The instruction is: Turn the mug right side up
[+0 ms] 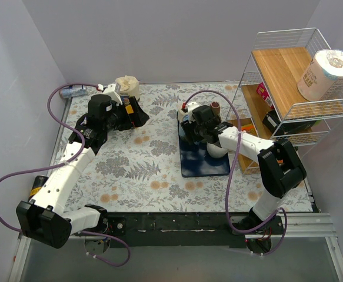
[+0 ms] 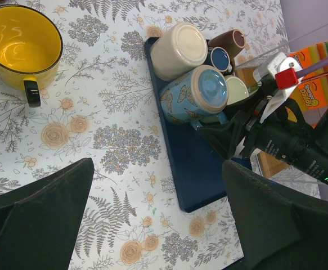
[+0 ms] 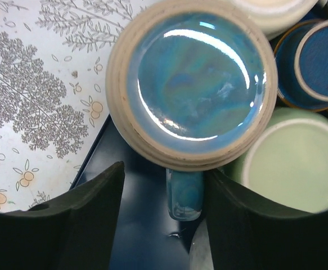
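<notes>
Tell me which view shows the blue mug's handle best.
Right wrist: the handle sits close and unobstructed between the open jaws. Left wrist shows the blue mug obliquely, its handle mostly hidden. Top external: the right arm covers it.

bright, even light falls from overhead, so the top view is sharp throughout and the arms cast only faint, soft shadows on the tablecloth [image 1: 142,170]. in the right wrist view white streaks of glare arc across the glazed base of the blue mug [image 3: 192,90], while the right fingers [image 3: 62,225] along the near edge are dark, underexposed and soft. in the left wrist view highlights glint inside the yellow mug [image 2: 20,48], and the left fingers [image 2: 34,219] are black, featureless blurs.
</notes>
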Motion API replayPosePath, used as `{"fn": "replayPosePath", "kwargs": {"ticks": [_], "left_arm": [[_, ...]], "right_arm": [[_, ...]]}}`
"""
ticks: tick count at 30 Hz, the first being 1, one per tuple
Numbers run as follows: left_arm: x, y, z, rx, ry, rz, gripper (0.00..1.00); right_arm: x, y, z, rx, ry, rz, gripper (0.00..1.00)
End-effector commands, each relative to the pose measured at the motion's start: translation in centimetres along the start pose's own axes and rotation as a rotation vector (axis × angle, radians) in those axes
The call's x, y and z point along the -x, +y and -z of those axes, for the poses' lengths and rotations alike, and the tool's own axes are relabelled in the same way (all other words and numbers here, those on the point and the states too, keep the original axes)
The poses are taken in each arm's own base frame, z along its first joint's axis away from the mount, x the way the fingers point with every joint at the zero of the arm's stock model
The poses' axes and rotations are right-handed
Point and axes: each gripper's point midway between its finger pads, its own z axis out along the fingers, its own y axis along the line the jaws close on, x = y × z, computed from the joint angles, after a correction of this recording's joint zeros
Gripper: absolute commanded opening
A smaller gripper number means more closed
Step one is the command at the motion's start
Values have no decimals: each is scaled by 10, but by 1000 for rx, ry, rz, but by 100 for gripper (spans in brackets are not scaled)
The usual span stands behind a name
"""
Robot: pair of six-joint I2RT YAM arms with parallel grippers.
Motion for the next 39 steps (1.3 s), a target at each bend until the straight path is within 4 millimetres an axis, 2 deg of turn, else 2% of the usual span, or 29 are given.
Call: {"fn": "replayPosePath", "kwargs": {"ticks": [1,7,10,13,14,15,21,24,30,39], "left_arm": [[1,-3,7,-13,-8,-9,98],[1,-4,5,-19,-3,-4,98],[2,-4,5,-18,-4,-4,98],[1,-3,5,-16,-3,-5,98],[2,-3,5,-16,-7,-4,98],[2,-4,5,-17,-6,-4,98],[7,-8,11,-31,-21,-5,98],[7,-12,13,-47,-21,4,98],[8,-24,20,-104,-25,33,98],[3,-54,33,-263,-3,73,98]], "right_arm": [[1,-4,4,-24,-21,-1,61],[-5,-15,-1,-88,19,2,52],[-7,-17,-3,-102,30,3,44],[-7,-17,-5,-100,39,4,24],[-8,-16,-6,-94,47,5,4],[-11,-13,-7,-75,66,6,1],[3,4,-2,9,45,-37,1],[21,11,8,44,-3,-84,1],[66,25,44,117,-89,-201,1],[132,59,119,341,-247,-365,1]]}}
